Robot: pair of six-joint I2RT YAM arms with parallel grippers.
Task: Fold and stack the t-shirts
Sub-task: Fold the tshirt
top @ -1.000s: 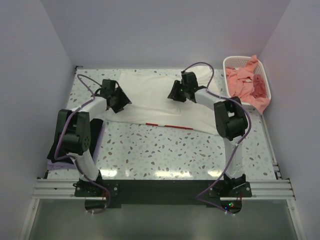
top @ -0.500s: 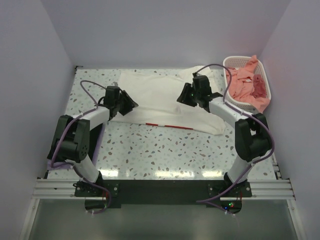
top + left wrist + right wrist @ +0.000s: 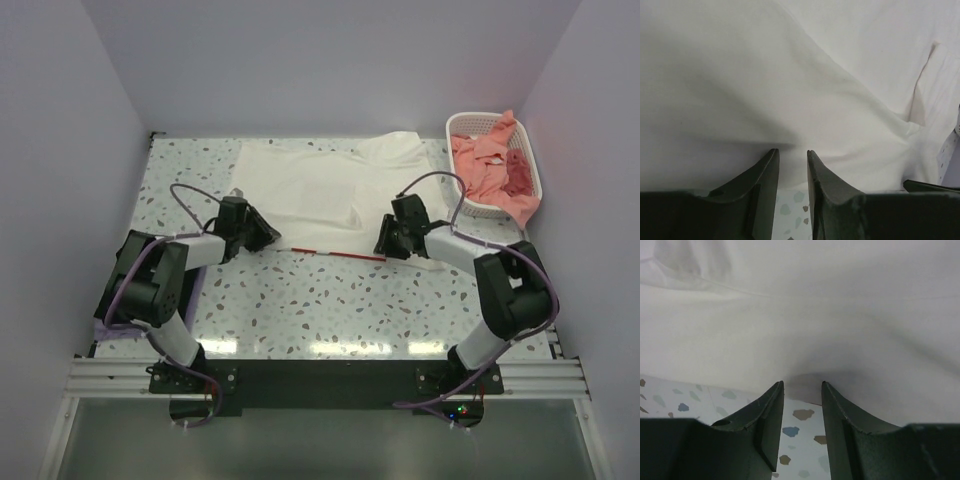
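The cream-white t-shirt [image 3: 300,190] lies spread across the back middle of the table, with a thin red strip [image 3: 335,253] along its near edge. My left gripper [image 3: 262,237] is low at the shirt's near-left edge. My right gripper [image 3: 385,240] is low at its near-right edge. In the left wrist view the gripper [image 3: 793,151] has its jaws slightly apart, tips at the cloth's edge [image 3: 790,75], with table showing between them. The right wrist view shows the same for the right gripper [image 3: 802,384] and the cloth [image 3: 815,315]. Salmon-pink tees [image 3: 485,165] fill the basket.
The white lattice basket [image 3: 480,121] stands at the back right, pink cloth hanging over its near rim. A lavender cloth [image 3: 197,278] lies at the left edge under my left arm. The speckled table [image 3: 330,300] runs between the shirt and the arm bases.
Both grippers have moved from over the far part of the white shirt down to its near edge. The shirt still reaches about as far toward the near right.
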